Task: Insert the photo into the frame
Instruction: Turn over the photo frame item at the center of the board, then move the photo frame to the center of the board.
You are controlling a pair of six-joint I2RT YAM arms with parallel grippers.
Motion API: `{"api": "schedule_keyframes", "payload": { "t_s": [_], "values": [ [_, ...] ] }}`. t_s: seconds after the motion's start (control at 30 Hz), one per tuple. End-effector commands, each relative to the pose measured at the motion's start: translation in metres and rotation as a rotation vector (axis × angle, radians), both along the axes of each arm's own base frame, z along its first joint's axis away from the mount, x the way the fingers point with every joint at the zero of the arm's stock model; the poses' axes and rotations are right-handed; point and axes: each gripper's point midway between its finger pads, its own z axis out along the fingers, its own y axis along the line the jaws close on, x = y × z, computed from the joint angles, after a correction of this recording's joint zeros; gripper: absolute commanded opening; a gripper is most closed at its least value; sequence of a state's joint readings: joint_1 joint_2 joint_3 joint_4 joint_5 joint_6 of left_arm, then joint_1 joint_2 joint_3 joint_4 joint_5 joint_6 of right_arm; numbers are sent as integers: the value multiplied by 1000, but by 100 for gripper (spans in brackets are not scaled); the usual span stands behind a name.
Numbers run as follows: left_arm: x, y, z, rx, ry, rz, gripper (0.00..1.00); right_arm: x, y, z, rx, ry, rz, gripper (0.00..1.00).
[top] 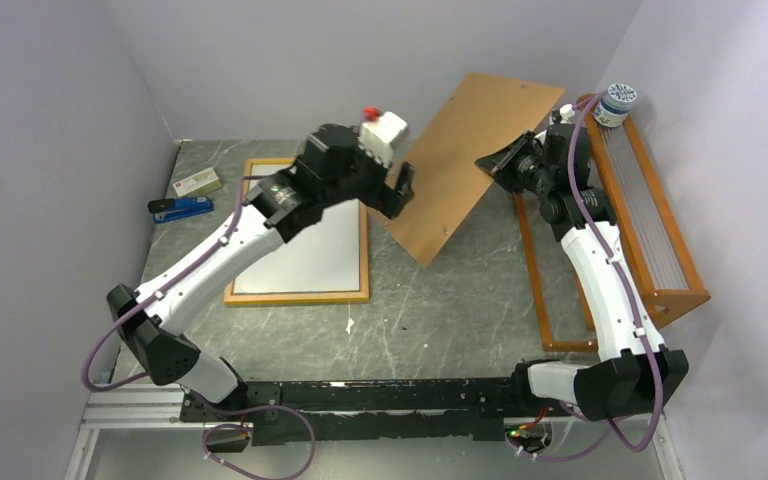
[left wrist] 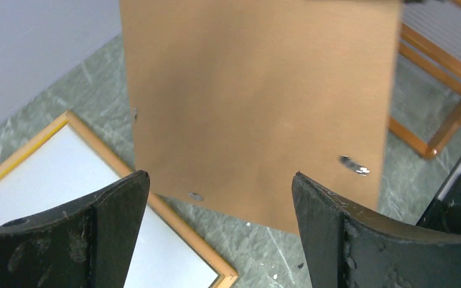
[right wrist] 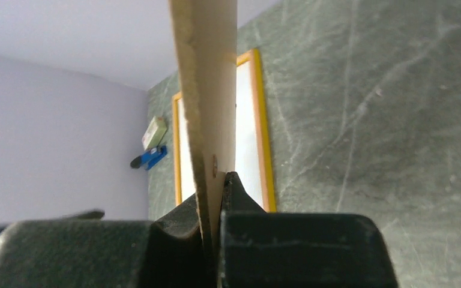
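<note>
- Backing step, I judge: my right claw pinches the brown board by its edge, holding it tilted in the air at upper centre. My left claw is spread wide just before it.
- The frame lies flat at centre left, with a white sheet inside, probably the photo face down.
- Next move: lower the board squarely into the frame.
- The worktop is marbled grey-green; the walls are pale lilac.
</note>
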State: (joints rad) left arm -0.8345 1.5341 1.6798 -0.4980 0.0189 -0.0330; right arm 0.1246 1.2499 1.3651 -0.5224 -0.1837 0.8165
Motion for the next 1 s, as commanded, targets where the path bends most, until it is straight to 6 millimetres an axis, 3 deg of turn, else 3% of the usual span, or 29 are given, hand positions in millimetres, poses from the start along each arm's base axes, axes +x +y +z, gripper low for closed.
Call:
{"api": "schedule_keyframes", "payload": {
  "t_s": [0.0, 0.17, 0.3, 0.43, 0.47, 0.63, 0.8, 0.97],
  "values": [
    [16, 40, 15, -133, 86, 109, 93, -7, 29, 82, 61, -354, 213, 0],
    [67, 121, -14, -84, 130, 385, 94, -16, 58, 84, 190, -419, 390, 0],
    [101, 201, -40, -90, 219, 592, 94, -23, 73, 78, 286, -441, 489, 0],
    [119, 268, -74, -156, 343, 745, 94, -21, 79, 68, 295, -436, 543, 0],
    [122, 292, -84, -163, 359, 810, 94, -20, 81, 65, 295, -430, 557, 0],
    [119, 380, -143, -290, 506, 1076, 94, -18, 89, 53, 294, -408, 607, 0],
    [109, 417, -198, -357, 639, 1144, 94, -11, 93, 38, 288, -373, 632, 0],
    [107, 424, -240, -400, 699, 1112, 94, -3, 96, 27, 296, -340, 646, 0]
  ]
}}
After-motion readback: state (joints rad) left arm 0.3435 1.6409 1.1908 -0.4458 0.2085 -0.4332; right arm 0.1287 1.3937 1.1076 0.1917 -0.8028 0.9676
